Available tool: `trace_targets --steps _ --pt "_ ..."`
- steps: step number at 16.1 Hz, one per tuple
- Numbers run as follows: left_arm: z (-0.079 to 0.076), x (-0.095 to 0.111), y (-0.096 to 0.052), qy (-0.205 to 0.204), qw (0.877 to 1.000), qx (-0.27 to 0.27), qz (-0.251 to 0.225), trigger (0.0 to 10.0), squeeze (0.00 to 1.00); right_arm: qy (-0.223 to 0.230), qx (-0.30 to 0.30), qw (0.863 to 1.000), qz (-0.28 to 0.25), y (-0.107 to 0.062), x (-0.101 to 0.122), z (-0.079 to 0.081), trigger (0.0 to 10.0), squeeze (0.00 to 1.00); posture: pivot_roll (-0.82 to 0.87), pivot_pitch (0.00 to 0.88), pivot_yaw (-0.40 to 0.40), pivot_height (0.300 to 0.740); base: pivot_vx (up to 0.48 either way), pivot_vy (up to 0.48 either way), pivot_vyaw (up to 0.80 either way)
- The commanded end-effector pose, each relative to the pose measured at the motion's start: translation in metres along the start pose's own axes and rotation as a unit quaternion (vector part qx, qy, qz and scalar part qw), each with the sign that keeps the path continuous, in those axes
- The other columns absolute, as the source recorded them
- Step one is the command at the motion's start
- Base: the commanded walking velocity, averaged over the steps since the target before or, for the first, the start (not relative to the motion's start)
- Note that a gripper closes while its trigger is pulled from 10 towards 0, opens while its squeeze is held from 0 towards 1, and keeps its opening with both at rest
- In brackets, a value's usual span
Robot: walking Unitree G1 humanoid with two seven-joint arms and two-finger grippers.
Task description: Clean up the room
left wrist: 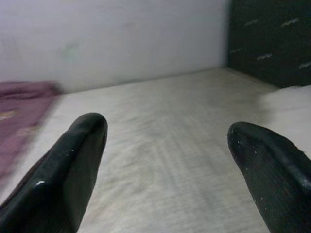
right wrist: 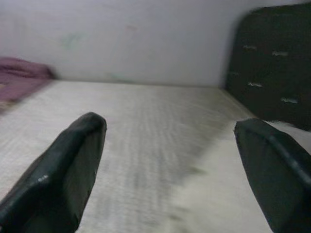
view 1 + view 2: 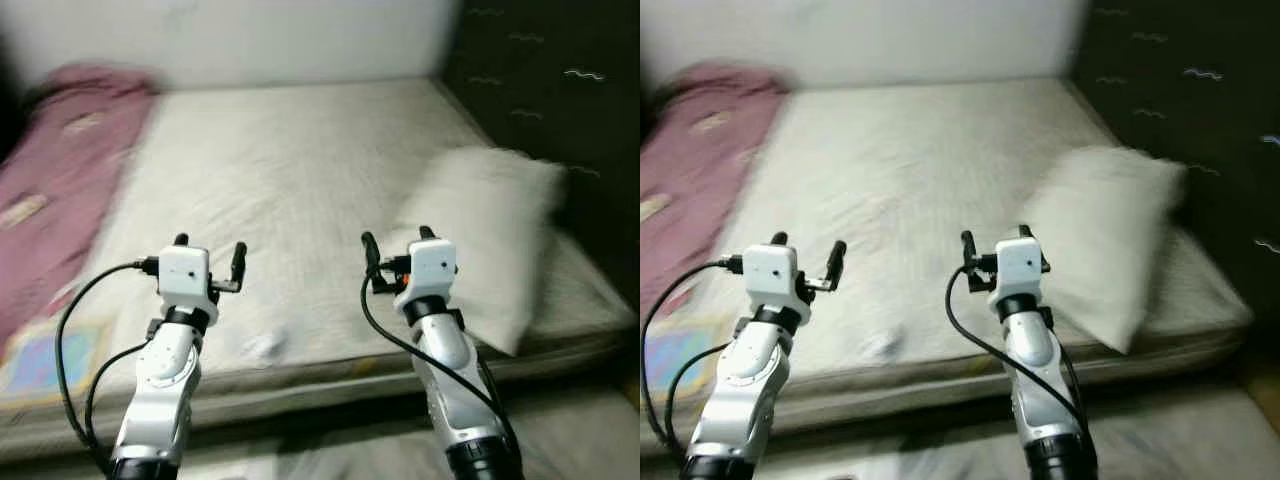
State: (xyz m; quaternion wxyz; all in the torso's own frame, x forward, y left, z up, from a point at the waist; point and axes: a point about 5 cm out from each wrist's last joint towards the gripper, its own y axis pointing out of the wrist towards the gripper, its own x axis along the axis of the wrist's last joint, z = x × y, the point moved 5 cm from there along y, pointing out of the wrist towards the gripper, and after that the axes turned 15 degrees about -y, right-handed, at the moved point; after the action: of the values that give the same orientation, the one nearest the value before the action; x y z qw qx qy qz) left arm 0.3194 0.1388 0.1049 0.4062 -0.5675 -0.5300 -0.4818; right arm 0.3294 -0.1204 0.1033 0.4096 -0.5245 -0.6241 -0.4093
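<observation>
Facing the bed (image 3: 290,170), both wide open and empty, left end effector (image 3: 210,255) over the bare mattress and right end effector (image 3: 398,245) near the white pillow (image 3: 490,225), probably soft, light, best pinched at its near corner.

No words, numbers or brand marks can be read anywhere. The dark headboard (image 3: 560,90) carries small pale wavy marks, too blurred to tell whether they are lettering or only pattern. The pink blanket (image 3: 60,170) shows a few pale patches, and these too are blurred past reading.
</observation>
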Motion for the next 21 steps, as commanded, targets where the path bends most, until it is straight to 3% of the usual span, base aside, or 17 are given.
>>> trace_targets --steps 1,5,9,19,21 --pt "-0.005 0.002 0.000 0.001 1.000 -0.010 -0.002 10.0 0.00 -0.001 -0.010 1.000 0.002 0.001 -0.001 -0.006 10.0 0.00 0.01 0.000 -0.008 0.740 0.345 0.000 0.00" --pt "0.000 -0.002 0.001 0.007 1.000 0.017 0.003 10.0 0.00 0.000 -0.009 1.000 0.005 0.001 -0.002 -0.006 10.0 0.00 0.01 0.000 -0.008 0.740 0.084 0.000 0.00" --pt "-0.005 -0.005 0.003 -0.009 1.000 0.005 0.015 10.0 0.00 0.003 -0.008 1.000 0.008 0.000 -0.004 -0.005 10.0 0.00 0.01 0.000 -0.007 0.740 0.000 0.000 0.00" --pt "-0.003 -0.005 0.004 -0.027 0.999 0.011 0.014 10.0 0.00 0.007 -0.006 1.000 0.015 0.000 -0.007 -0.004 10.0 0.00 0.01 0.000 -0.006 0.740 0.000 0.466 0.00" --pt "-0.003 0.001 0.004 -0.006 1.000 0.014 -0.002 10.0 0.00 0.008 -0.005 1.000 0.029 0.000 -0.012 -0.004 10.0 0.00 0.01 0.000 -0.008 0.740 0.000 0.240 0.00"
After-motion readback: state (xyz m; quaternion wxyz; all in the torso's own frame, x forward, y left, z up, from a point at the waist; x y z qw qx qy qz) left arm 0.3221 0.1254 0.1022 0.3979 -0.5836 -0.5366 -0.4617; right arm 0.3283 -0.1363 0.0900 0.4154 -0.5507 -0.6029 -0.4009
